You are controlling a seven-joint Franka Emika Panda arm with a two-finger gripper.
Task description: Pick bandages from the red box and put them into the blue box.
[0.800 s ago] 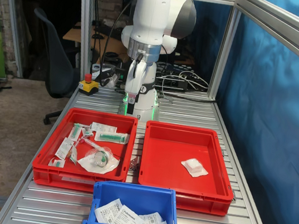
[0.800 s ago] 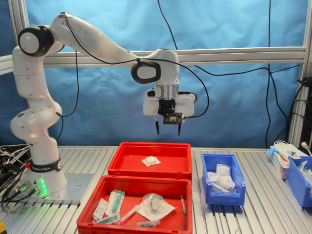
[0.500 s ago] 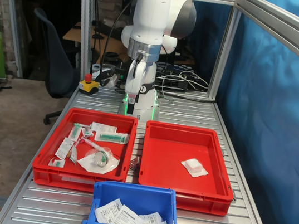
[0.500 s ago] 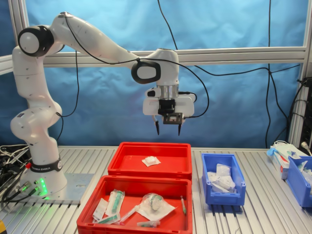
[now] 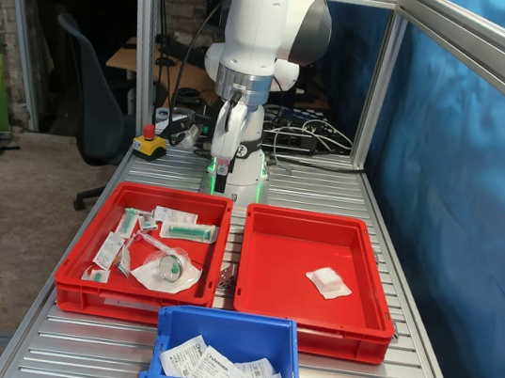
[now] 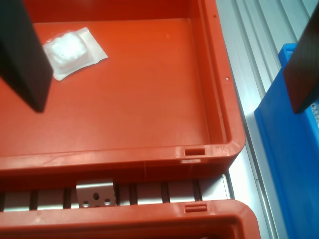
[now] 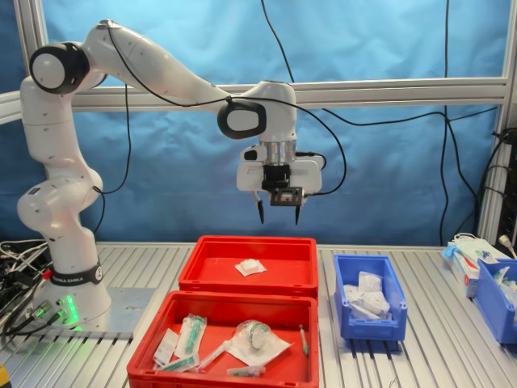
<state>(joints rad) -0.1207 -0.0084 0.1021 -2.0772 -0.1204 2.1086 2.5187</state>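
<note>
One bandage (image 5: 327, 282), a small white packet in clear wrap, lies on the bare floor of the red box (image 5: 267, 248). It shows in the second exterior view (image 7: 250, 267) and in the wrist view (image 6: 72, 50) too. My gripper (image 7: 277, 215) is open and empty. It hangs well above the red box (image 7: 246, 283), toward the end nearest the blue box (image 7: 369, 325). In the wrist view the dark fingers (image 6: 22, 55) frame the red floor (image 6: 139, 94) and the blue box's rim (image 6: 291, 149). The blue box (image 5: 230, 326) holds several white packets.
A second red tray (image 5: 78, 272) beside the red box holds syringe packets and a clear mask (image 7: 250, 333). A red emergency button (image 5: 149, 138) sits near the arm's base. Another blue bin (image 7: 494, 299) and a white box (image 7: 467, 255) stand at the second exterior view's right. Aluminium frame posts (image 5: 145, 49) surround the table.
</note>
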